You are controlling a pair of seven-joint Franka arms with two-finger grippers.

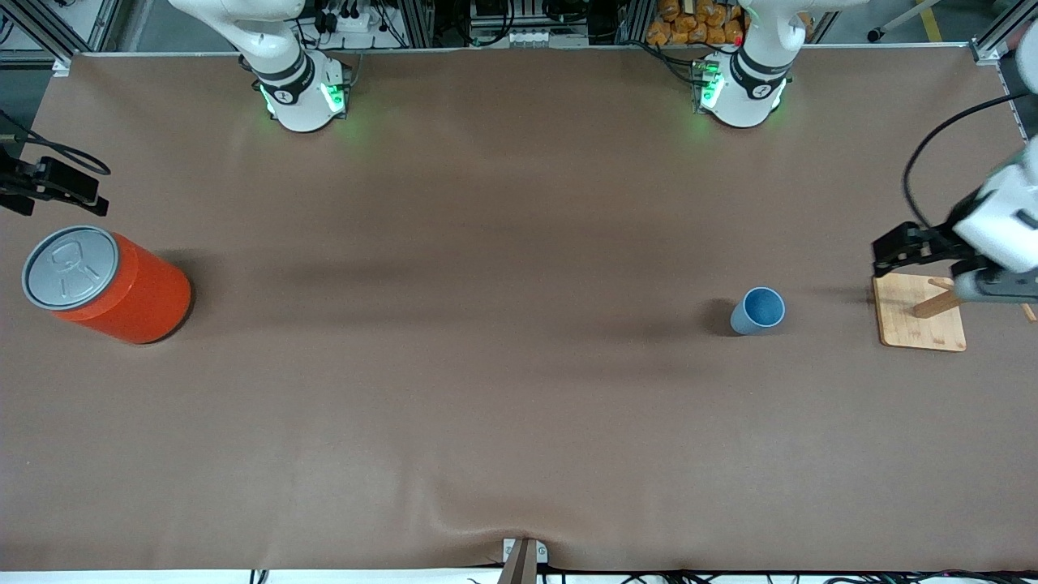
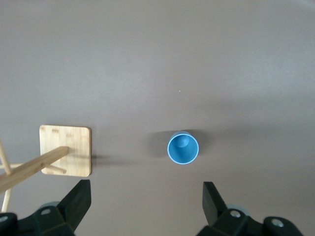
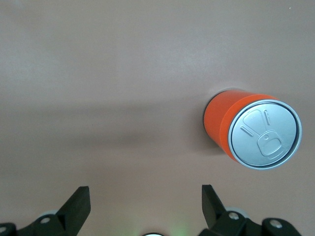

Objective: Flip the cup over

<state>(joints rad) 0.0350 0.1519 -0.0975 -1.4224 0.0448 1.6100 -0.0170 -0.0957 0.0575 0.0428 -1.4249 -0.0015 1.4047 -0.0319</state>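
Front view: upright light-blue cup (image 1: 759, 310)

Brown table (image 1: 486, 365) carries cup (image 1: 758, 311), orange can (image 1: 109, 284), wooden stand (image 1: 920, 312).

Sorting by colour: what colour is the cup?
Light blue, darker blue inside the cup; the left wrist view shows it best.

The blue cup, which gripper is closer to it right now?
Left. The left gripper hangs above the wooden stand beside the cup; the right gripper is above the orange can.
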